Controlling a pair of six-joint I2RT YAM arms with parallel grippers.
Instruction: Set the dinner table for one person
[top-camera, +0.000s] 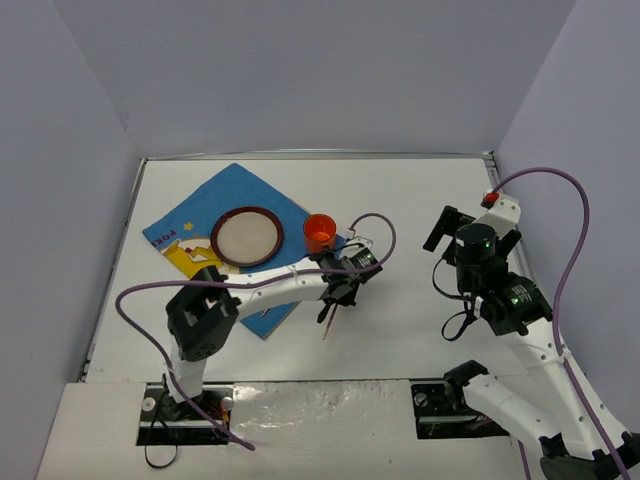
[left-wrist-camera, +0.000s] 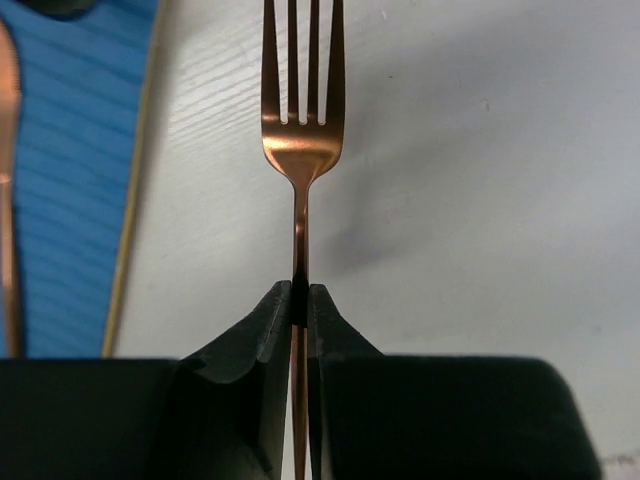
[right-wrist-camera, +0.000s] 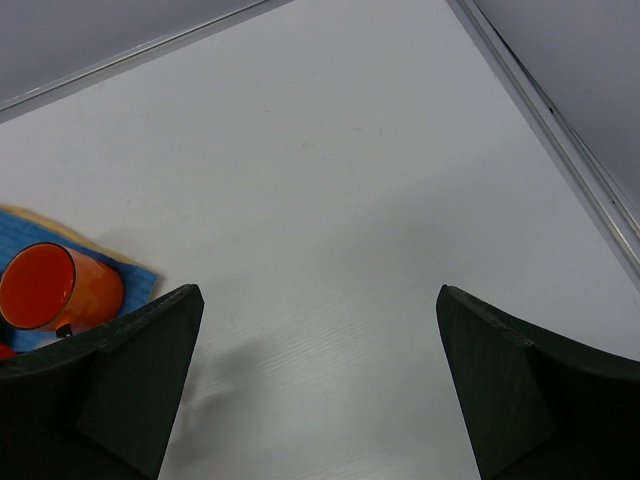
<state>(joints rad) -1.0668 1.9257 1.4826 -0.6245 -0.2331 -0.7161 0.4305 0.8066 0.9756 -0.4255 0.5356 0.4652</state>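
Already plate (top-camera: 246, 236) and orange cup (top-camera: 320, 232) sit on placemat (top-camera: 190, 215); left gripper (left-wrist-camera: 300, 300) pinches fork (left-wrist-camera: 302, 150) handle, seemingly unplaced; right gripper (right-wrist-camera: 317, 300) gapes wide, empty.

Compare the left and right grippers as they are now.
The left gripper is shut on the handle of the copper fork; the right gripper stands wide open, holding nothing. The left gripper is beside the blue placemat; the right gripper is over bare table, further right. Both are black.
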